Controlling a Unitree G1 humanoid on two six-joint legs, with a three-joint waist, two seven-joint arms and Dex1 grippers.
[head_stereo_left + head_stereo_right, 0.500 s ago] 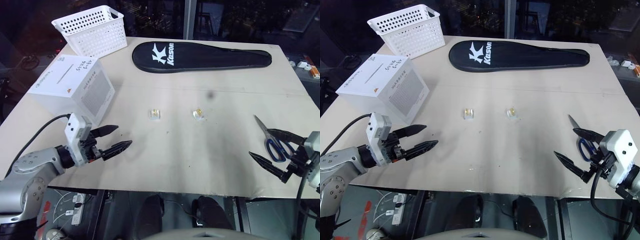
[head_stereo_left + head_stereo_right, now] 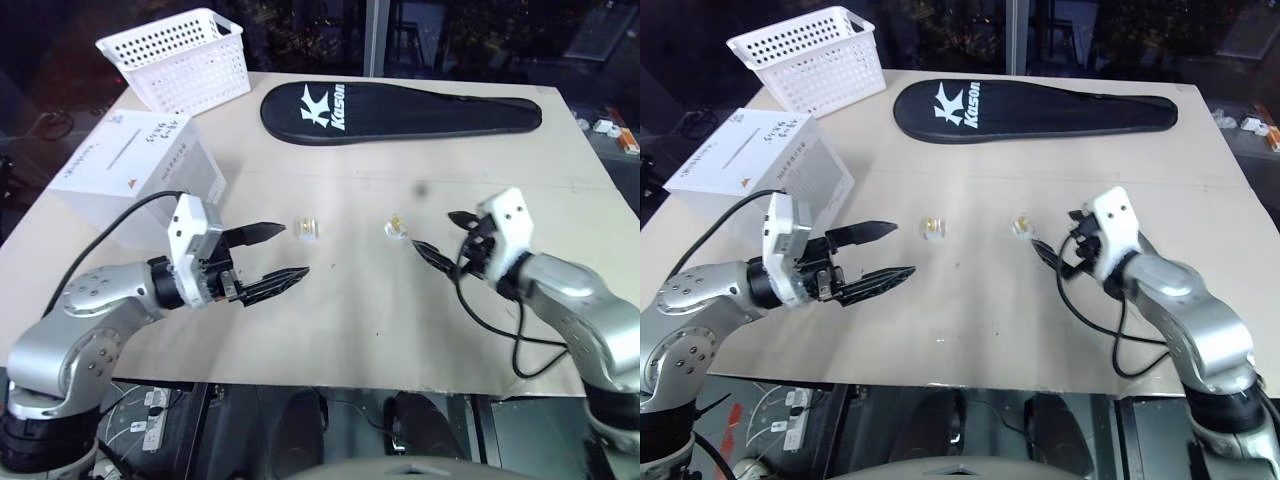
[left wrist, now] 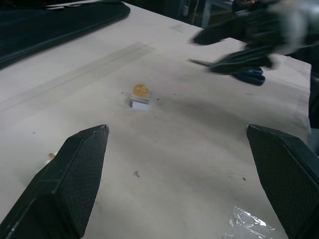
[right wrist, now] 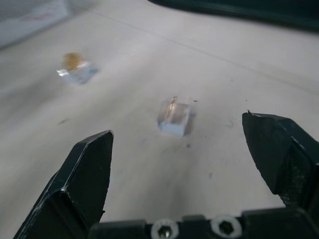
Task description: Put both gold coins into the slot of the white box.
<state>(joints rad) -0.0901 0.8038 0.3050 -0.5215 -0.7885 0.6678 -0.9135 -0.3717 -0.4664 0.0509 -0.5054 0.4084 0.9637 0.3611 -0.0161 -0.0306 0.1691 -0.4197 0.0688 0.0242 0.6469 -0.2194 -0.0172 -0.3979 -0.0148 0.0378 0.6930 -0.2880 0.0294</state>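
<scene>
Two gold coins stand in small clear holders mid-table, one on the left (image 2: 306, 227) and one on the right (image 2: 396, 227). My left gripper (image 2: 292, 252) is open, its far fingertip just short of the left coin. My right gripper (image 2: 432, 232) is also open, close to the right side of the right coin. In the right wrist view the near coin (image 4: 173, 105) is edge-on between my fingers, and the other coin (image 4: 73, 60) lies beyond. The left wrist view has one coin (image 3: 141, 90) ahead of the open fingers. The white box (image 2: 150, 185) sits at the left, its slot (image 2: 127, 150) on top.
A white perforated basket (image 2: 175, 58) stands at the far left corner. A black racket cover (image 2: 400, 110) lies across the back. Blue-handled scissors (image 3: 249, 74) lie behind my right gripper. The table's front edge (image 2: 330, 385) runs just below both arms.
My right gripper has swung in from the table's right front edge to beside the right coin. The left gripper has moved right and forward toward the left coin.
</scene>
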